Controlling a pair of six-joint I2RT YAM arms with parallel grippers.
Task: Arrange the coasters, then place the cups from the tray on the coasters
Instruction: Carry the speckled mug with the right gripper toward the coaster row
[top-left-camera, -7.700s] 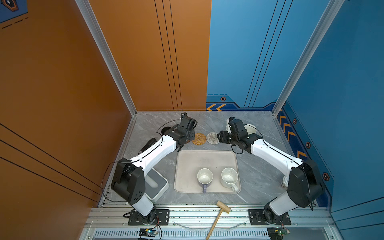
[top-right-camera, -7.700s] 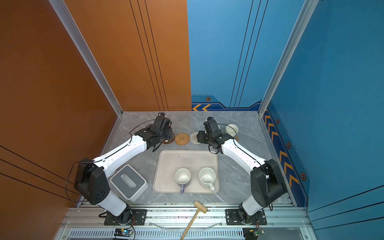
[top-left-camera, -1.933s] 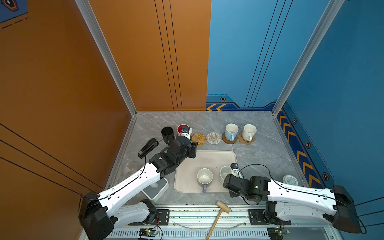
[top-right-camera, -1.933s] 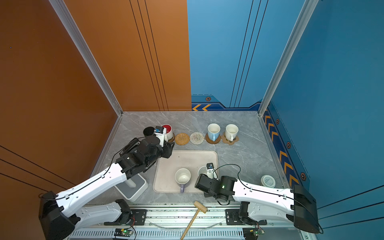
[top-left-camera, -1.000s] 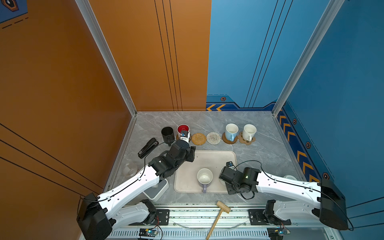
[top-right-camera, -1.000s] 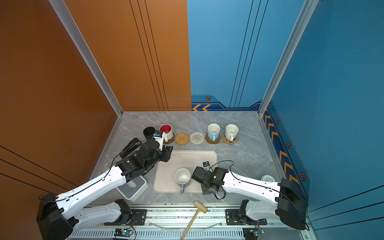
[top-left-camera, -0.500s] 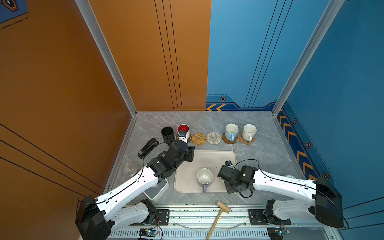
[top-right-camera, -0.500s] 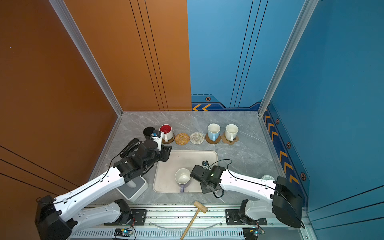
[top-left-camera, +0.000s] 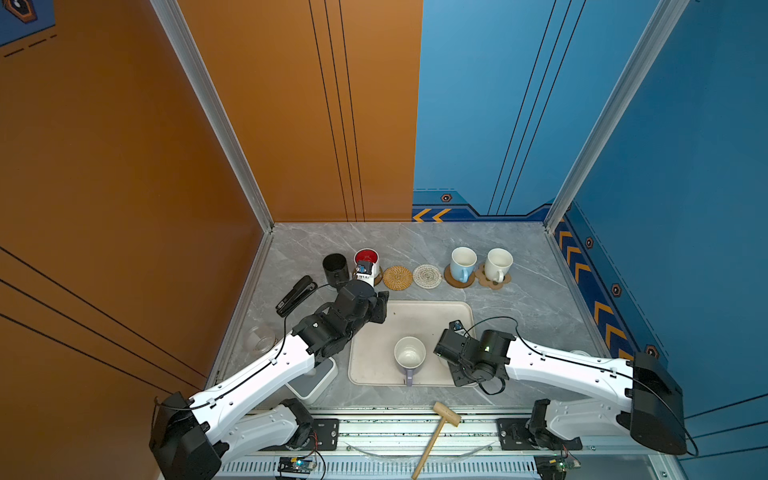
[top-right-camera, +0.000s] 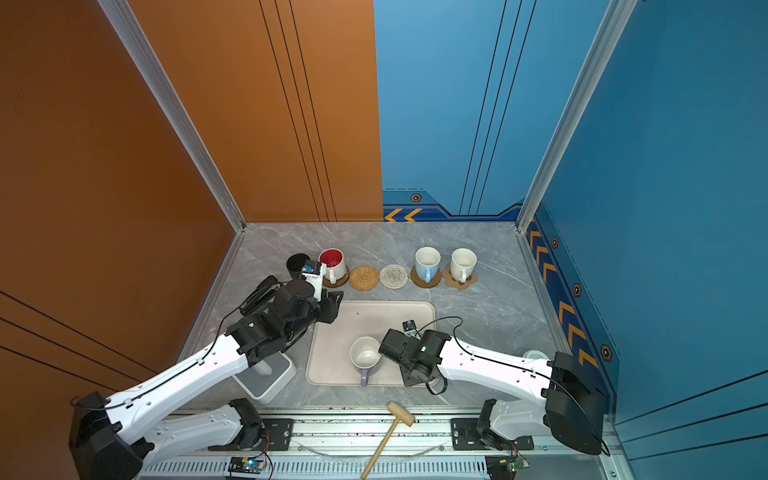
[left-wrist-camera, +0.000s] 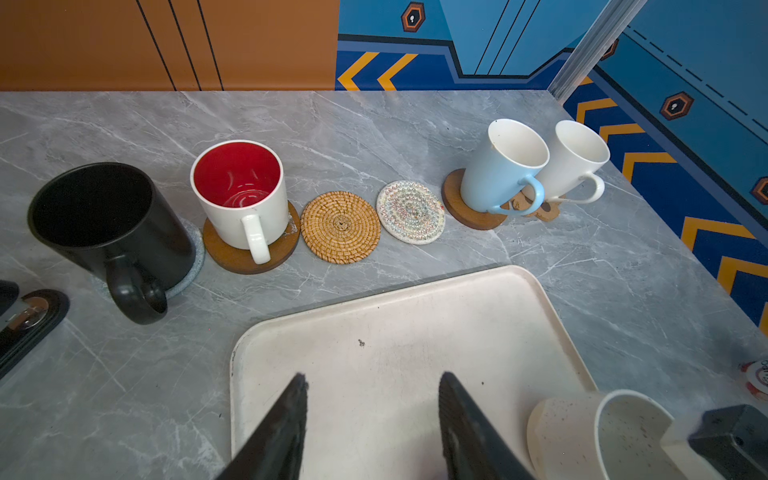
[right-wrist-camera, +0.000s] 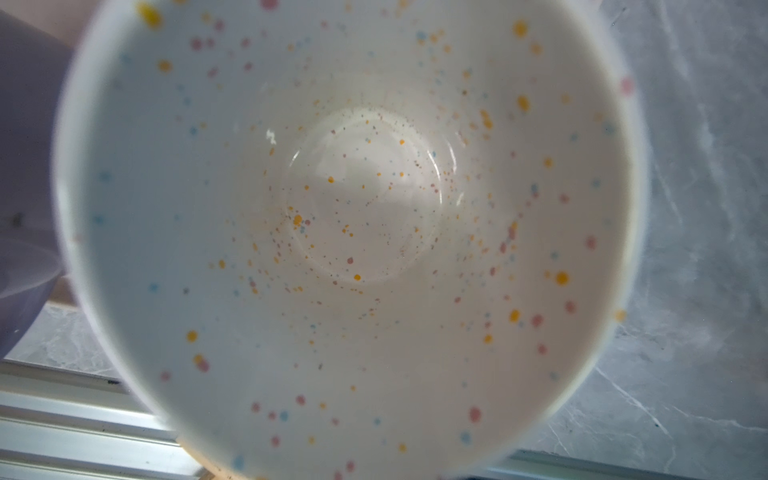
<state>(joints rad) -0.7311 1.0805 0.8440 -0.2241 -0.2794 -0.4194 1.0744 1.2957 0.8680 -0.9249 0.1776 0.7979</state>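
— How is the left pincer (left-wrist-camera: 372, 380) held?
— Released, empty, above the tray's (left-wrist-camera: 415, 307) far-left corner.
— What could be knocked?
— The lavender cup (top-left-camera: 409, 355), just beside the speckled cup (right-wrist-camera: 353, 208) at the tray's near-right corner, if that is swung carelessly. Whether the right pincer (top-left-camera: 457, 359) is clenched on the speckled cup cannot be told.
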